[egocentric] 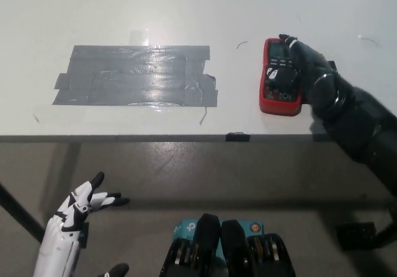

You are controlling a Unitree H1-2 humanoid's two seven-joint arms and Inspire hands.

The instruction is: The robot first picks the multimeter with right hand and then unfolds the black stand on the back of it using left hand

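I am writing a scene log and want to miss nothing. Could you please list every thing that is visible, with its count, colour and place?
table: one, white, fills the upper half of the view; its front edge runs across the middle.
tape patch: one, grey, stuck flat on the table, left of centre.
multimeter: one, red with a dark face, lying face up on the table at the right, near the front edge.
floor: grey-brown, below the table edge.
left hand: one, white, lower left, off the table, fingers apart, holding nothing.
right hand: one, black, resting on the multimeter; it is open, not gripping.
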